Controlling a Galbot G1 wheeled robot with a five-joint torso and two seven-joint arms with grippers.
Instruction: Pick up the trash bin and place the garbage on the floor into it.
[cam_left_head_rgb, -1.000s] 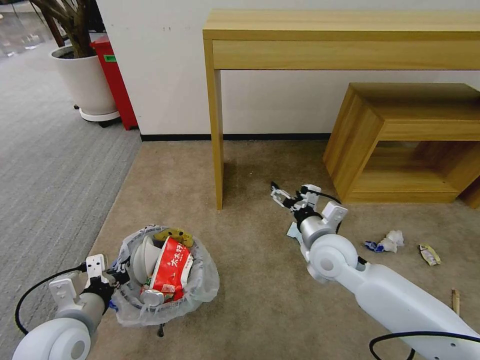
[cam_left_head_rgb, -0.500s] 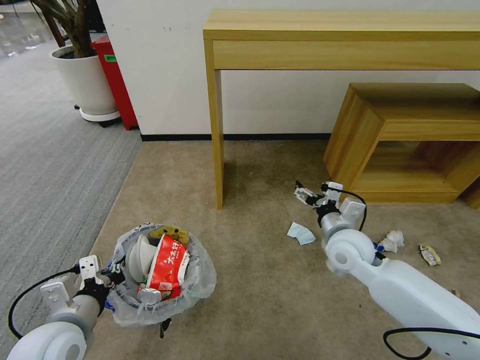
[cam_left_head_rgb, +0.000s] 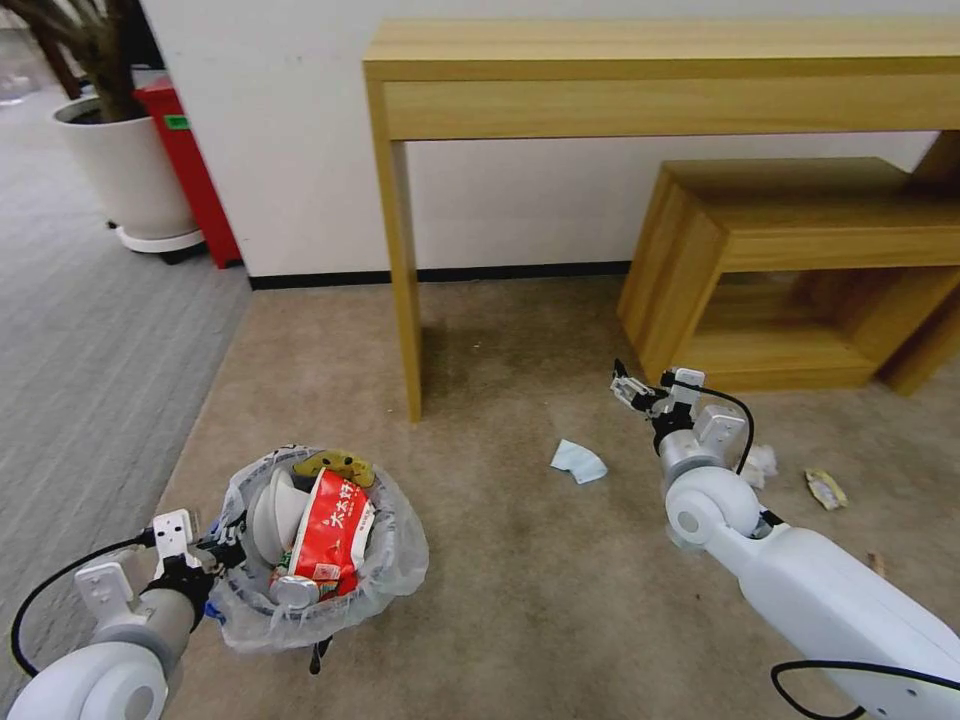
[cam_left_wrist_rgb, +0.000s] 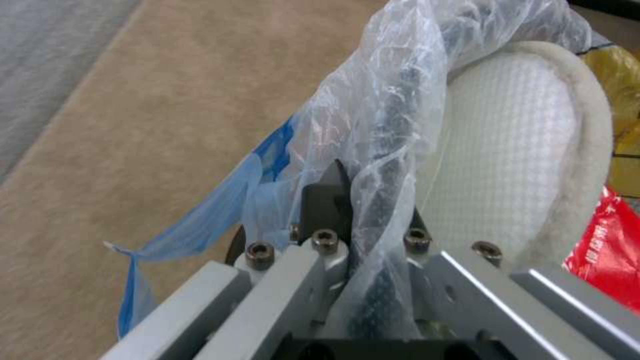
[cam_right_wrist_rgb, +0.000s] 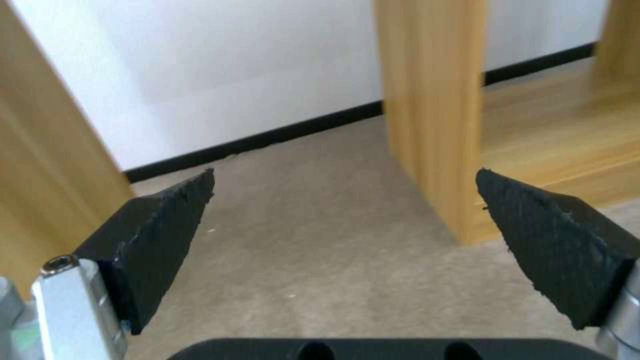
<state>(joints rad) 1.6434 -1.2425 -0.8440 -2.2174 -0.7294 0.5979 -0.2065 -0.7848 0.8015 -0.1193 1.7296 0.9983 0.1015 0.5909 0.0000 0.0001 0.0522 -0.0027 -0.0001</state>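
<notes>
Your left hand (cam_left_head_rgb: 218, 553) is clamped shut on the rim of the trash bin (cam_left_head_rgb: 318, 590), pinching the clear liner bag (cam_left_wrist_rgb: 393, 115) along with the dark edge; that grip is what carries the bin beside you, so the opening faces up for drops. The bin sits low over the beige floor (cam_left_head_rgb: 520, 600), well short of the tall wooden table leg (cam_left_head_rgb: 400, 270). Inside it, a white slipper (cam_left_head_rgb: 268, 515) stands against the rim next to your hand, a red wrapper (cam_left_head_rgb: 325, 525) leans across the middle, and something yellow (cam_left_head_rgb: 335, 465) lies at the far edge.

Your right hand (cam_left_head_rgb: 632, 388) hovers above the floor with its fingers spread wide and nothing between them, pointing toward the low wooden shelf unit (cam_left_head_rgb: 790, 270). A pale blue-white carton piece (cam_left_head_rgb: 578, 462) lies on the floor between the bin and that hand. Crumpled white paper (cam_left_head_rgb: 762, 462) lies beyond the right arm from the bin, and a small yellowish wrapper (cam_left_head_rgb: 826, 489) lies farther still.

The carpet between the bin and the carton is open, giving room to reach. The shelf unit's corner stands close in front of the right hand, and the table leg rises beyond the bin, so I judge those edges the ones to mind.
</notes>
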